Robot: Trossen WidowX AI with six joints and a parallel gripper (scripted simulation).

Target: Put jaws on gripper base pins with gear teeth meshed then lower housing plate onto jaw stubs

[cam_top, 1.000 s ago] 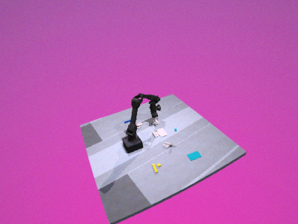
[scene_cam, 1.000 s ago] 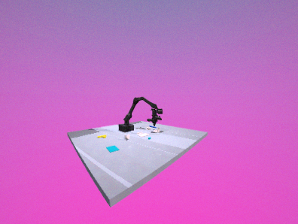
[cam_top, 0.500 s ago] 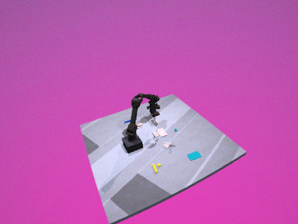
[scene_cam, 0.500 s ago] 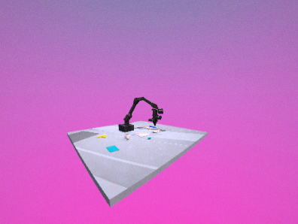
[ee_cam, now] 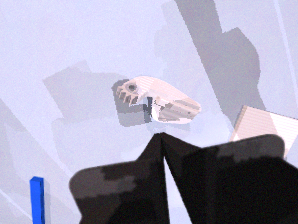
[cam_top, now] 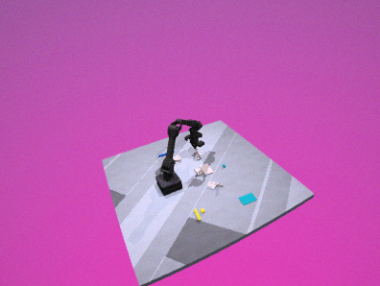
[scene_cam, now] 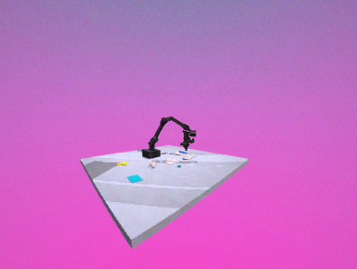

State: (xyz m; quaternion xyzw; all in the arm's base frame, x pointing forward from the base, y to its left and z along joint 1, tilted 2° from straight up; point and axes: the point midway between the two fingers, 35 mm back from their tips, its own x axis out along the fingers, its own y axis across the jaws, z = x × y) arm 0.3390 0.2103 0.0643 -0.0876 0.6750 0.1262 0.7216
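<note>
My gripper [cam_top: 196, 148] [scene_cam: 186, 149] [ee_cam: 159, 137] is shut and empty, pointing down. A pale jaw [ee_cam: 172, 100] [cam_top: 198, 155] lies just ahead of the fingertips in the wrist view, apart from them, its gear teeth to the left. The flat pale housing plate [ee_cam: 265, 127] [cam_top: 207, 168] lies to the right in the wrist view. A small pale part beside it in the top view may be the gripper base, too small to tell. Another pale part [cam_top: 214, 184] [scene_cam: 152, 164] lies nearer the front, and one more [cam_top: 178, 158] lies near the arm. Pins and stubs cannot be made out.
A blue bar [cam_top: 162, 154] [ee_cam: 37, 200] lies behind the arm. A small cyan piece [cam_top: 224, 165] [scene_cam: 178, 166] and a cyan square [cam_top: 248, 199] [scene_cam: 134, 179] lie to the right of the arm in the top view. A yellow bar [cam_top: 198, 215] and small yellow piece [cam_top: 202, 210] lie near the front.
</note>
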